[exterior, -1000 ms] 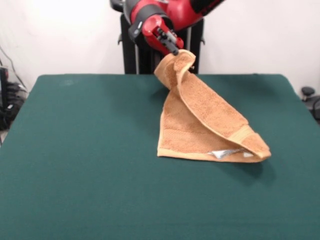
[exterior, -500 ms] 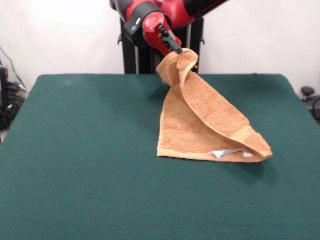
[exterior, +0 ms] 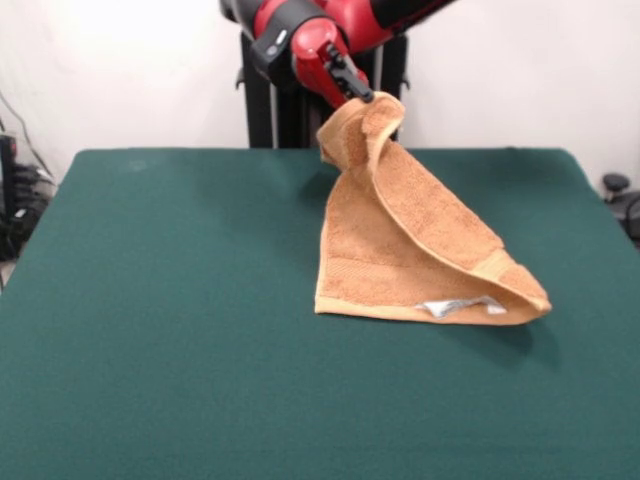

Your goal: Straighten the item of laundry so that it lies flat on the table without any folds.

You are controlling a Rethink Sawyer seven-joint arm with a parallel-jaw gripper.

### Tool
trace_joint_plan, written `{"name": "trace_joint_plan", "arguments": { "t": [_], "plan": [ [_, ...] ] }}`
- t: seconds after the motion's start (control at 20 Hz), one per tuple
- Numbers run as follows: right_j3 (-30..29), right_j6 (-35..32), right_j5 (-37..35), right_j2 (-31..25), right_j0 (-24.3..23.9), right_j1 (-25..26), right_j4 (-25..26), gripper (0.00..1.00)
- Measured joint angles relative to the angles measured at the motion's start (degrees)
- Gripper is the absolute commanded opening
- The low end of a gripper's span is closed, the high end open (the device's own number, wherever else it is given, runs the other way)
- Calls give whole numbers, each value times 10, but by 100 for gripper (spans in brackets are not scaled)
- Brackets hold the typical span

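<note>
A: Orange towel [exterior: 400, 240] hangs from the claw [exterior: 362, 94], which pinches its far corner. Its near edge sits on the desk [exterior: 160, 300], right of the middle.

B: It's folded over. If the claw lets go, it could flop down still folded.

A white wall [exterior: 520, 70] stands behind, cables [exterior: 20, 200] (dark, tangled) at one edge.

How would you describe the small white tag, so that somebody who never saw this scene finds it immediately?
Start from the dark green table and find the orange-tan towel, whose top corner the pincer holds up. Follow the towel down to its hem resting on the table nearest the camera. The white tag peeks out under the folded flap there, the only white patch on the cloth.
</note>
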State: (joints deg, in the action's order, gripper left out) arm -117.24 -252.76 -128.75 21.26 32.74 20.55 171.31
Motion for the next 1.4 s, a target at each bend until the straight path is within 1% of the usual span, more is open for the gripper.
{"name": "trace_joint_plan", "arguments": {
  "t": [0.4, 0.55, 0.9, 1.4],
  "plan": [
    [-12, 0, 50, 0, 4, -20, 0, 0],
    [-22, 0, 73, -2, 14, -27, 0, 0],
    [-34, 0, 86, -10, 44, -46, 0, 0],
    [-49, 0, 90, -32, 59, -75, 0, 0]
  ]
}}
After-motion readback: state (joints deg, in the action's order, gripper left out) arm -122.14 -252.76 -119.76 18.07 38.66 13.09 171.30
